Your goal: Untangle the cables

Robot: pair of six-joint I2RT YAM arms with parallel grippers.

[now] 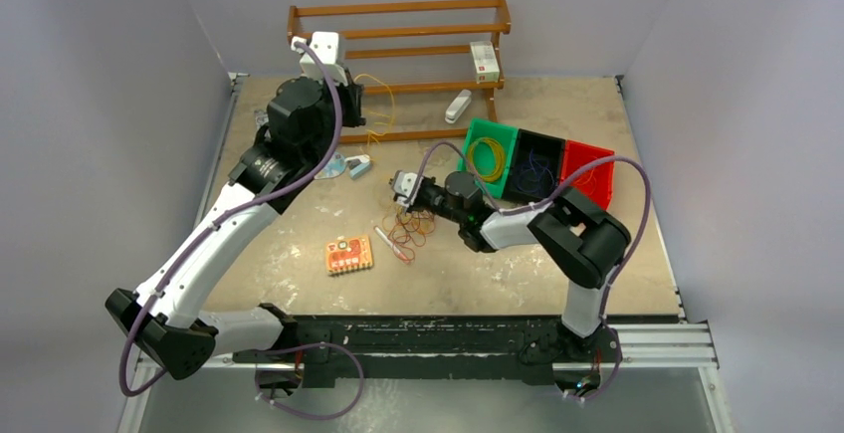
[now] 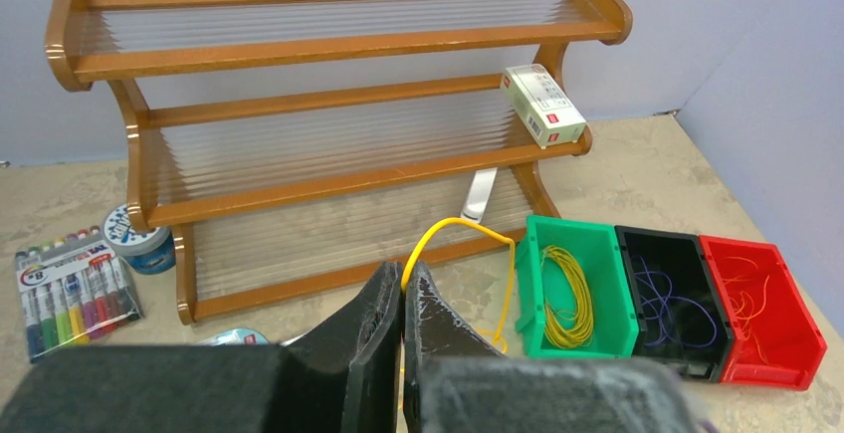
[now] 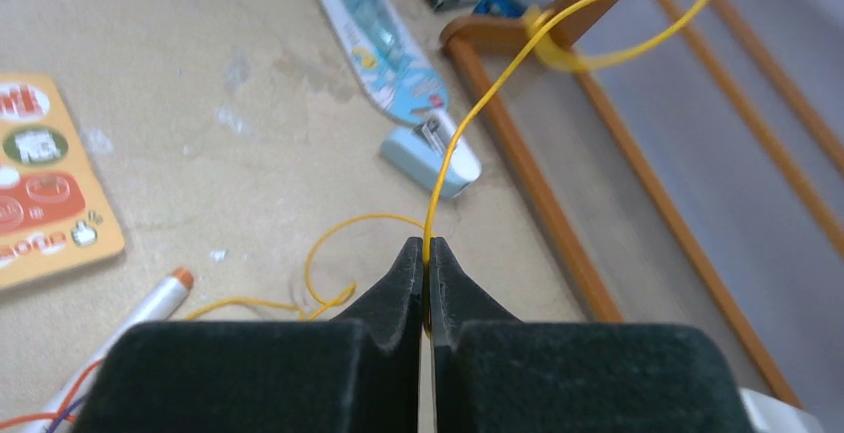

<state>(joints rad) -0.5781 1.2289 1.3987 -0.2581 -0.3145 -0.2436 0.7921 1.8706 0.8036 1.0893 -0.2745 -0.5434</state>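
Pulling one yellow cable (image 2: pixel 460 220) out of the knot appears to be the step in hand. The left gripper (image 2: pixel 403 279) hangs near the wooden rack (image 2: pixel 328 50), its claw pinched together on that strand, which bows out beyond the fingertips in a slack loop. From there the cable's long axis slants down and rightward to the table's middle. There the right gripper (image 3: pixel 426 252) has its claw clamped on the same strand, which rises in a slack curve from its tips toward the rack. Beside that gripper, a yellow tail curls along the table toward the tangle (image 1: pixel 410 226) of orange-red and dark strands. The next move probably calls for drawing the two grips apart until the tail slips free. The green bin (image 2: pixel 530 284) at right, which holds a yellow coil, looks the likely destination.
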